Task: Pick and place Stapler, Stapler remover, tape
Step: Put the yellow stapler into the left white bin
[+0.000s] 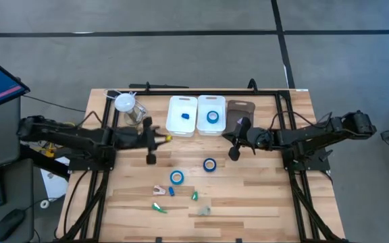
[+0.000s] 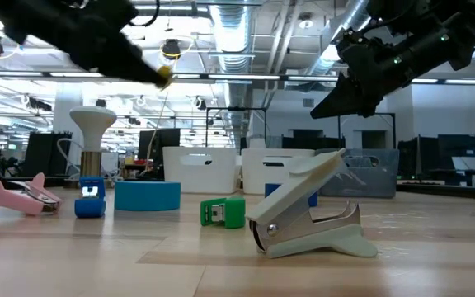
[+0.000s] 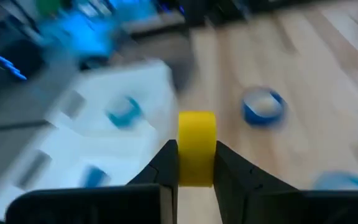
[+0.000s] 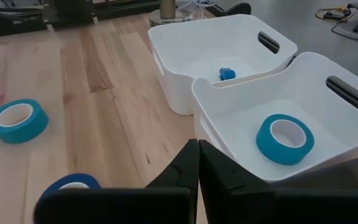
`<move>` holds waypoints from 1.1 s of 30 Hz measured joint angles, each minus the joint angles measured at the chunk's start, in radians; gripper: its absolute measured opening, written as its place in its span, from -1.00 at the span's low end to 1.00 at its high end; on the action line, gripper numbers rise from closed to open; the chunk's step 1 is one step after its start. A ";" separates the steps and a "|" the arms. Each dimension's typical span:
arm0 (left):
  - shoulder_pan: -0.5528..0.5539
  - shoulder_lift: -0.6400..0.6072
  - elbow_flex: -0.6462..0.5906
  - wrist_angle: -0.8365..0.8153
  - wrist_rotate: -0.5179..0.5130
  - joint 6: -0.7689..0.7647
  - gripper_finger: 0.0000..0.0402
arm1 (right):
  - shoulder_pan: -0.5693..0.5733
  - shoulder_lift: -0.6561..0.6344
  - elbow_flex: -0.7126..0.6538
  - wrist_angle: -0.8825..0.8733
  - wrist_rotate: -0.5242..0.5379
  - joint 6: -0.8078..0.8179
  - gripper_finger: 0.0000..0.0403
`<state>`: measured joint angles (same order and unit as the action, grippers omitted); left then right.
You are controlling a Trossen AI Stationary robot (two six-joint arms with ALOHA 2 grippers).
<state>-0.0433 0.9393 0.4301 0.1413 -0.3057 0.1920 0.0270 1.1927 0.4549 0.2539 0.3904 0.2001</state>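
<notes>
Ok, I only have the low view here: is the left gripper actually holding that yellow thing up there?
Observer: Yes. The left wrist view shows the left gripper clamped on the small yellow piece.
Operator: Where is it over the table?
Observer: From above, it's at the near edge of the left white bin.
Operator: Any tape binned yet?
Observer: One blue tape roll lies in the right white bin.
</notes>
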 joint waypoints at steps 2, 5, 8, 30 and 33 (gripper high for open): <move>0.057 0.005 0.000 0.077 0.005 0.031 -0.74 | -0.007 0.000 0.000 0.000 0.000 0.000 -1.00; 0.151 0.026 0.000 0.166 0.074 0.039 -0.74 | -0.014 0.000 0.000 -0.002 0.000 0.000 -1.00; 0.238 0.075 0.001 0.244 0.194 0.018 -0.74 | -0.023 0.000 0.000 -0.010 0.000 0.000 -1.00; 0.534 0.528 0.361 -0.075 0.336 -0.112 -0.75 | -0.043 0.000 0.000 -0.015 0.000 0.000 -1.00; 0.553 0.567 0.378 -0.072 0.351 -0.130 -0.75 | -0.044 0.000 0.000 -0.015 0.000 -0.006 -1.00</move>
<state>0.5095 1.5059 0.8077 0.0692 0.0450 0.0617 -0.0167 1.1927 0.4549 0.2390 0.3904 0.1945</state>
